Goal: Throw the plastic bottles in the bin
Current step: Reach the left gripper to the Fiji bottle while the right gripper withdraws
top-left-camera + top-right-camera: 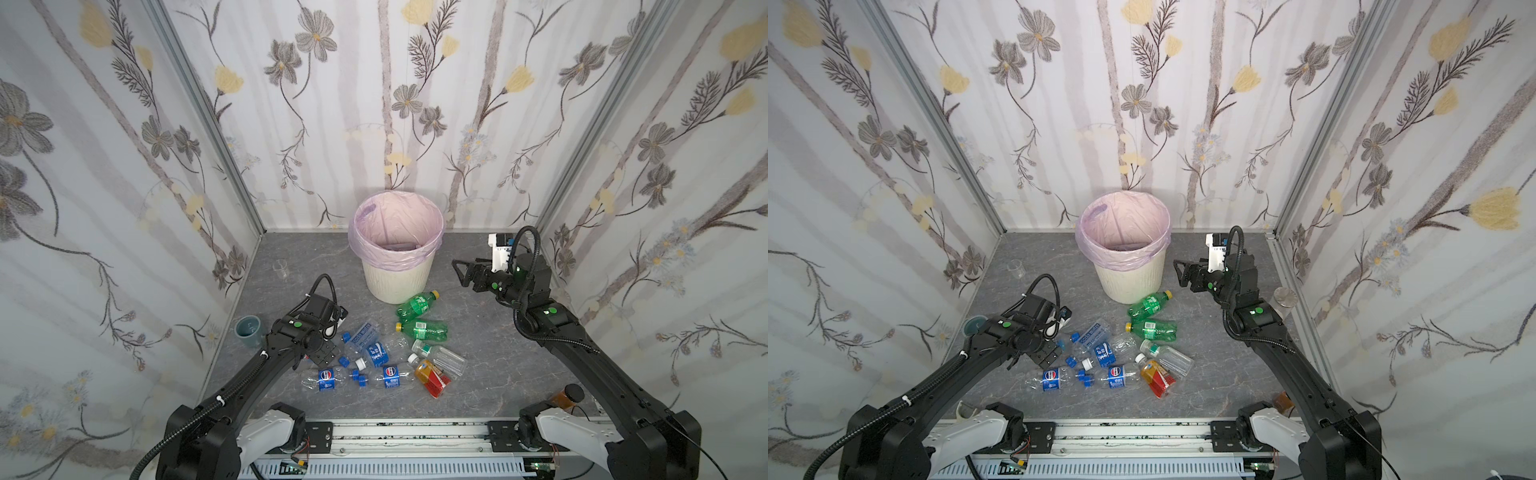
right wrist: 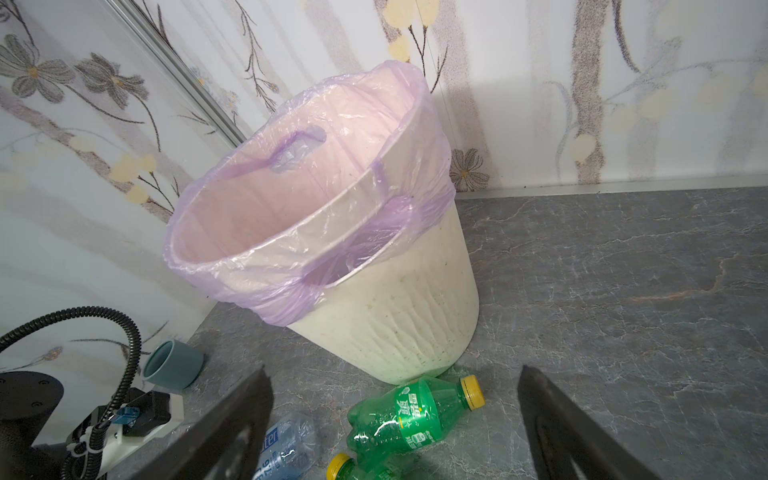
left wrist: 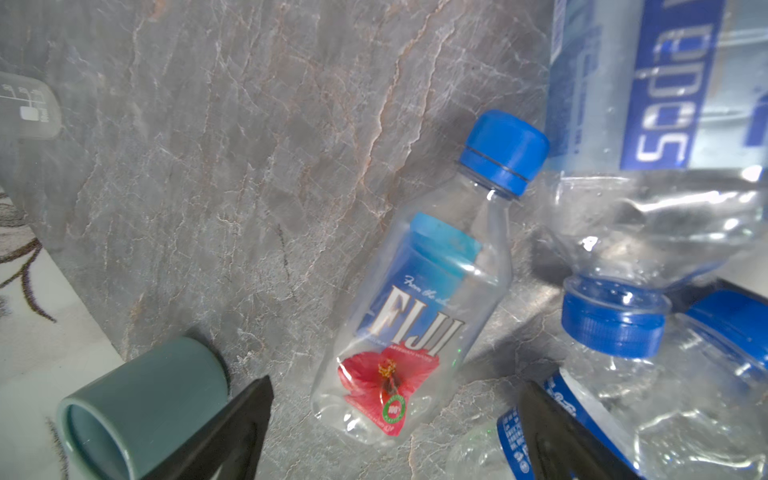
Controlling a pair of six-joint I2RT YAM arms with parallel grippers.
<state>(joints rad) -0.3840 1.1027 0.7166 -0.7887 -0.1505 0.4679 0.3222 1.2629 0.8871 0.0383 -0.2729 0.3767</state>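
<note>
The bin (image 1: 397, 249) (image 2: 332, 232), cream-white with a pink liner, stands at the back middle. Several plastic bottles lie in front of it: two green ones (image 1: 417, 304) (image 1: 424, 328), clear blue-labelled ones (image 1: 376, 353) (image 1: 390, 376), and an orange-red one (image 1: 432, 378). My left gripper (image 1: 326, 353) (image 3: 395, 392) is low over the pile's left edge and open. A clear Fiji bottle (image 3: 419, 299) lies with its base between the fingers, untouched. My right gripper (image 1: 461, 272) (image 2: 395, 386) hangs open and empty to the right of the bin, above a green bottle (image 2: 411, 415).
A grey-blue cup (image 1: 248, 331) (image 3: 137, 399) stands by the left wall, close to my left gripper. A small clear cup (image 1: 281, 269) stands further back on the left. A brown jar with a black lid (image 1: 565, 397) is at the front right. Patterned walls close three sides.
</note>
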